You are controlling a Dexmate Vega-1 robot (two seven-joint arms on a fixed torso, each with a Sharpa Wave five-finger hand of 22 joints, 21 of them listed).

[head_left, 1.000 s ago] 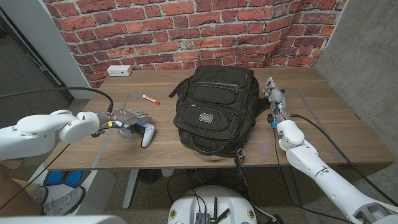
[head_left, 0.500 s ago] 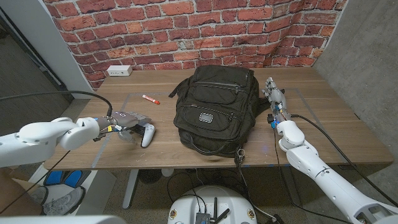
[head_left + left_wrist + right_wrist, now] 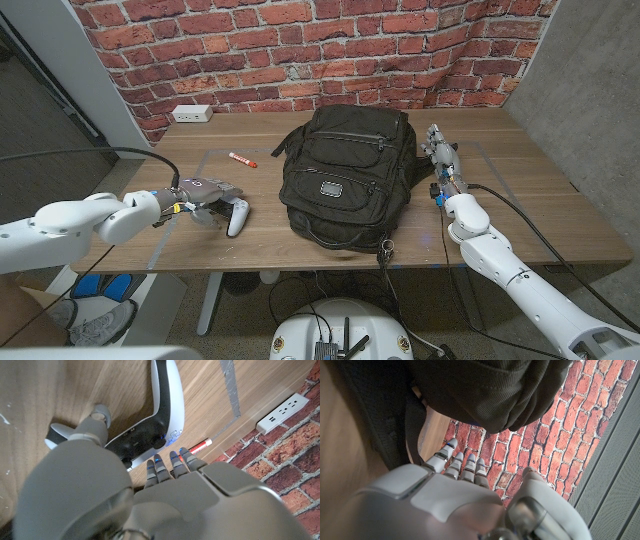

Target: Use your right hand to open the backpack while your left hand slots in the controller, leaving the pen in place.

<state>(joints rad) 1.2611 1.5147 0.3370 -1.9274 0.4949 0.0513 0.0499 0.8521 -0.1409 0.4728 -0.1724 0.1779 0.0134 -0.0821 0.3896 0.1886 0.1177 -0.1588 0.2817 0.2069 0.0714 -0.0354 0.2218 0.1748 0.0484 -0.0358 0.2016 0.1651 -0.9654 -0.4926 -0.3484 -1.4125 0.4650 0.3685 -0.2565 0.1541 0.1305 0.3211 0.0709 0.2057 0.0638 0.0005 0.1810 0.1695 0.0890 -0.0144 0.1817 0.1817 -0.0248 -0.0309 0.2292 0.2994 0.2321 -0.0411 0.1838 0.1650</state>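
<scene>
The left hand [image 3: 200, 190], smooth grey plates over a white arm, is hovering low over the wood-grain table [image 3: 540, 200] with its fingers spread and curving over the controller [image 3: 236, 217]; in the left wrist view its fingertips [image 3: 159, 464] are reaching past the glossy white-and-black, boomerang-shaped controller [image 3: 150, 430], and whether they are touching it I cannot tell; nothing is being held. Beyond that hand, well apart, the slim red pen [image 3: 241, 158] with its white tip is lying flat; farther still a white power strip [image 3: 190, 114] is sitting by the rough brick wall [image 3: 300, 40]. To the hand's right the backpack [image 3: 347, 178], black woven fabric, rounded and slumping, is lying closed, a zip pull dangling over the table's near edge. Just beside the backpack's right flank the right hand [image 3: 441, 155] is standing with fingers straight and close together, gripping nothing; its wrist view is showing coarse black cloth [image 3: 485, 390] near the fingertips [image 3: 451, 444]. Compared with a second ago, the left arm is sitting slightly lower and nearer the table edge, while the controller, pen, backpack and right hand are lying as before.
</scene>
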